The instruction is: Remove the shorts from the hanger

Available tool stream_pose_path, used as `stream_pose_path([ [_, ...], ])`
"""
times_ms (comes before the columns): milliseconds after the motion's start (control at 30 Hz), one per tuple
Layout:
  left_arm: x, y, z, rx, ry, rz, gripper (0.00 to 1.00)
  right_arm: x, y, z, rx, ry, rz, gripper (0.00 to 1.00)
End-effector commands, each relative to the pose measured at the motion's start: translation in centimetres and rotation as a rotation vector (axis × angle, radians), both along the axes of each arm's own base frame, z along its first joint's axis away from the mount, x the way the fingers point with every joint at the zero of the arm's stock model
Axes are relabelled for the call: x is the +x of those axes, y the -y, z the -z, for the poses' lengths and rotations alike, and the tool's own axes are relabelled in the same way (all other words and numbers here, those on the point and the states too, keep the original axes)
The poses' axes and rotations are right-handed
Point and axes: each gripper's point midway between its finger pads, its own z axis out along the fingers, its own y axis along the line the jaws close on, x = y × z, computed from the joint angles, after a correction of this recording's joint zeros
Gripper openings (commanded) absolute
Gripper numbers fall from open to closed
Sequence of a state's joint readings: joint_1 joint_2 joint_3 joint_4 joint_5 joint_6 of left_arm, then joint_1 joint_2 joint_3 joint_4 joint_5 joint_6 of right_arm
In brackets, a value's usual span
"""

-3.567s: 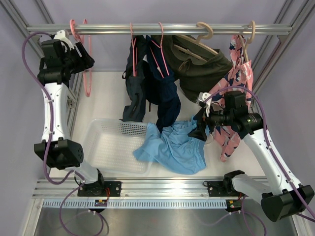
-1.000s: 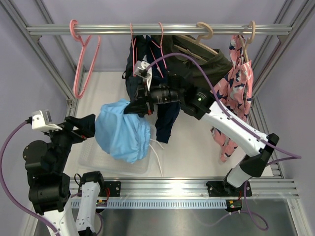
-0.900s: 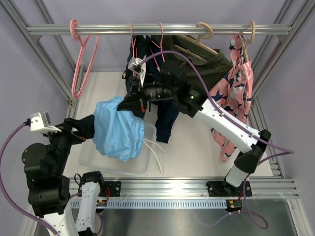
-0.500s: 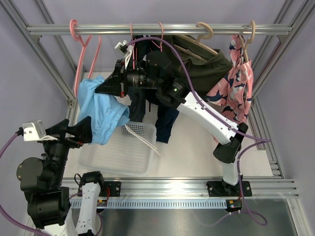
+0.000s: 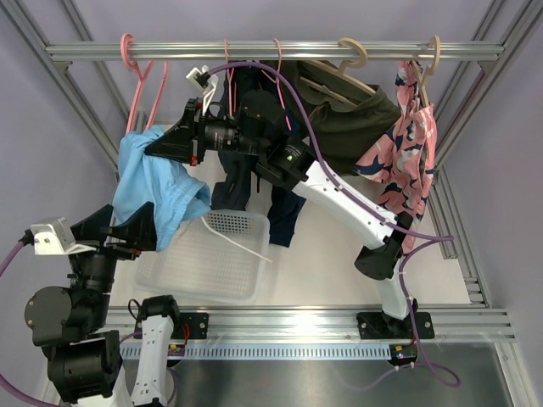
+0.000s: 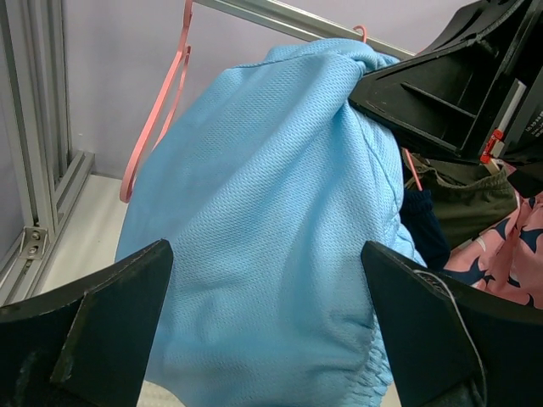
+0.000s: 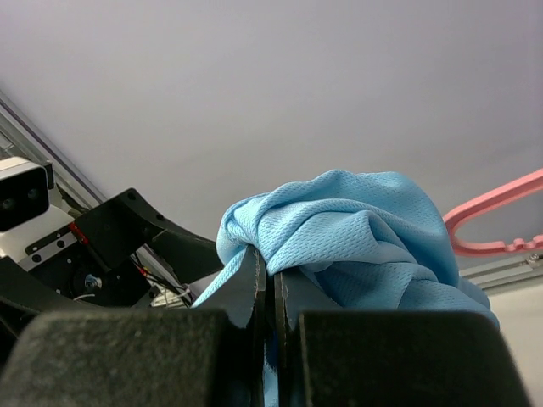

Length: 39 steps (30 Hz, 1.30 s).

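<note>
The light sky-blue shorts (image 5: 159,188) hang bunched from my right gripper (image 5: 161,146), which is shut on a fold at their top (image 7: 270,259), high at the left beside the rail. My left gripper (image 5: 129,229) is open just below, its two fingers spread wide on either side of the blue cloth (image 6: 265,254) without closing on it. Two dark navy shorts (image 5: 233,174) (image 5: 287,199) hang from thin pink hangers at the middle of the rail. A white drawstring trails from the blue pair over the basket.
A white mesh basket (image 5: 212,267) sits on the table below the blue shorts. An empty pink hanger (image 5: 136,80) hangs at the rail's left end. Olive-green shorts (image 5: 348,119) and a pink patterned pair (image 5: 405,161) hang at the right.
My right gripper has carried the blue shorts up and to the left, off the table at the basket's right toward the empty pink hanger. The left arm has drawn back and up, jaws still open.
</note>
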<state>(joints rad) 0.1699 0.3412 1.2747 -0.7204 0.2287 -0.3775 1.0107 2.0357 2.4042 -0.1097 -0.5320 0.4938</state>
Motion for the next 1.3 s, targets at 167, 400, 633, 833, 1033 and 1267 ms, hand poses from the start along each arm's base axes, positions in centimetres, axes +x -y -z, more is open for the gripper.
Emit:
stream_pose_path([
  [167, -0.9, -0.2, -2.7, 0.033, 0.093, -0.019, 0.99, -1.3, 0.6, -0.1, 0.026, 0.053, -0.007, 0.0],
  [400, -1.0, 0.0, -2.2, 0.031, 0.074, -0.011, 0.99, -3.3, 3.6, 13.5, -0.263, 0.088, -0.049, 0.0],
  [633, 0.7, 1.0, -0.8, -0.019, 0.031, 0.065, 0.99, -4.4, 6.9, 26.5, -0.603, 0.214, -0.158, 0.0],
  [833, 4.0, 3.1, 1.7, -0.102, -0.102, 0.226, 0.98, -6.3, 8.9, 31.5, -0.798, 0.216, -0.382, 0.18],
  [1033, 6.5, 4.5, 3.9, -0.177, -0.223, 0.336, 0.95, -7.3, 11.3, 25.4, -0.671, 0.386, -0.403, 0.74],
  [1267, 8.7, 4.7, 3.4, -0.215, -0.258, 0.368, 0.88, -6.6, 16.1, 20.0, -0.549, 0.382, -0.409, 0.78],
])
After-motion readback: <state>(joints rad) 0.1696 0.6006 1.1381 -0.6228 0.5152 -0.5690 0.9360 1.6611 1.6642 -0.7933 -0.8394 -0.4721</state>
